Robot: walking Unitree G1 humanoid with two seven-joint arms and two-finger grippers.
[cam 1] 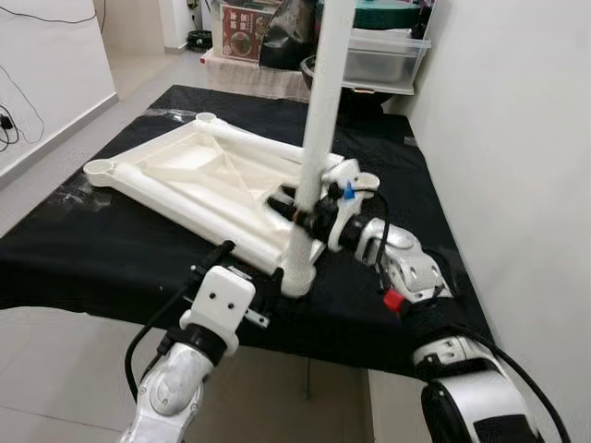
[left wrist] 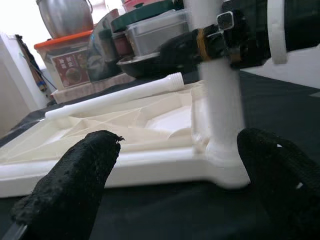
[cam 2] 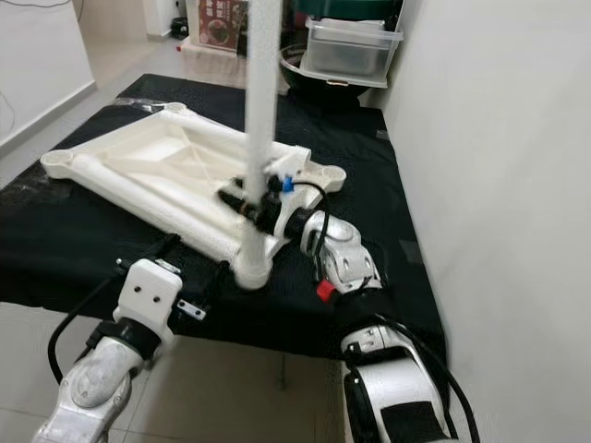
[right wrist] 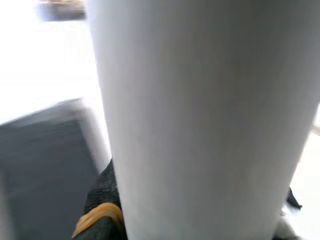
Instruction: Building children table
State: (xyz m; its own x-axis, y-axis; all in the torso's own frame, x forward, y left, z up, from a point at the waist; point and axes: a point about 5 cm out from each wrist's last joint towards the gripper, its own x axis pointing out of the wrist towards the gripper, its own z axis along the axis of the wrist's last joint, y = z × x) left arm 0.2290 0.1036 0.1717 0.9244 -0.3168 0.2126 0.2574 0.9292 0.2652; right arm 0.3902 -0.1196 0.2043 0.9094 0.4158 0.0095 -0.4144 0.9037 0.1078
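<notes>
Table leg (cam 1: 319, 138) upright, right tool (cam 1: 300, 210) seemingly around it.

No writing can be read with certainty anywhere; the red and white carton (cam 1: 246, 29) on a low cloth-covered stand beyond the desk carries a printed panel with a round dark picture and pale lines of characters, too small and blurred to make out; in the left wrist view the same carton (left wrist: 71, 71) shows a red label with white marks and a round emblem, again illegible; the white table frame (cam 1: 199, 180), the white leg (cam 1: 319, 138) and the robot's arms bear no lettering that can be read
</notes>
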